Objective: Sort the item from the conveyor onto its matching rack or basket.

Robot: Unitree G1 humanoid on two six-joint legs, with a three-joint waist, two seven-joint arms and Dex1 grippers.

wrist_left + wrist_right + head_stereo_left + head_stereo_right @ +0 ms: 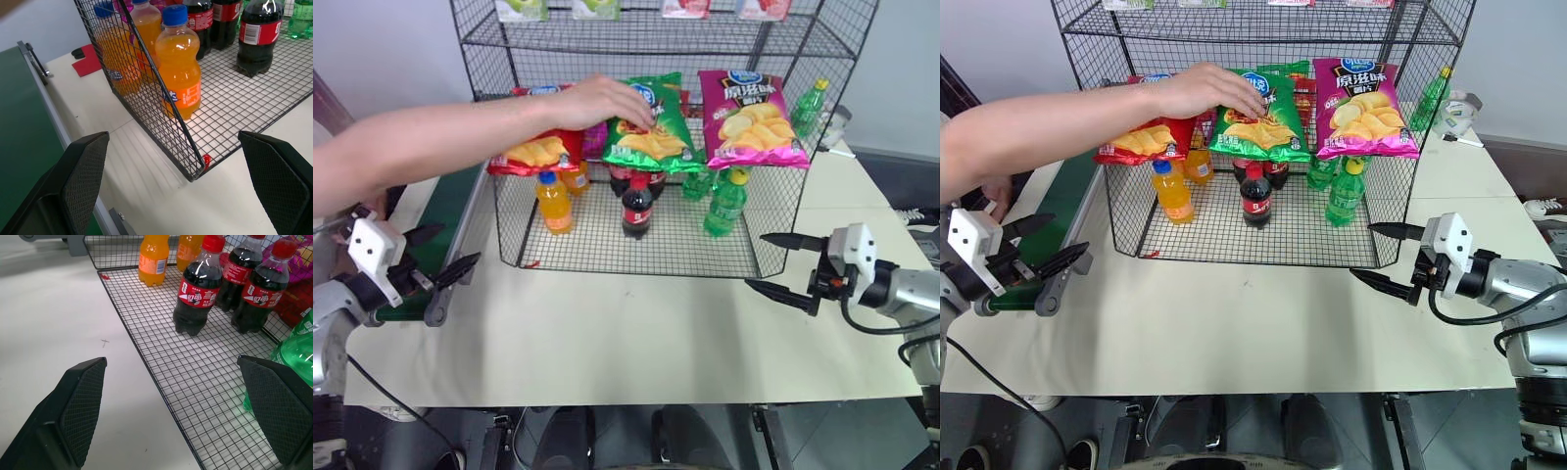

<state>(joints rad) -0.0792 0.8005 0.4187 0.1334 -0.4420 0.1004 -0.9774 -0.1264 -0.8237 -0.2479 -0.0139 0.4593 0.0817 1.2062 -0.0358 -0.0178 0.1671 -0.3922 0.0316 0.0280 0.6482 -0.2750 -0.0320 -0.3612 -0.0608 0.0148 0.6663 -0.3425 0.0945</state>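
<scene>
The item, a green crisp bag, hangs at the front of the rack's middle tier, between a red bag and a magenta bag. A person's hand rests on its top edge, the arm reaching in from the left. The conveyor runs along the rack's left side with nothing showing on its belt. My left gripper hovers open over the conveyor's near end. Off the rack's front right corner, my right gripper is open as well, with nothing between its fingers.
Orange soda bottles, cola bottles and green bottles stand on the rack's bottom grid. More packets sit on the top tier. The cream table stretches between my grippers in front of the rack.
</scene>
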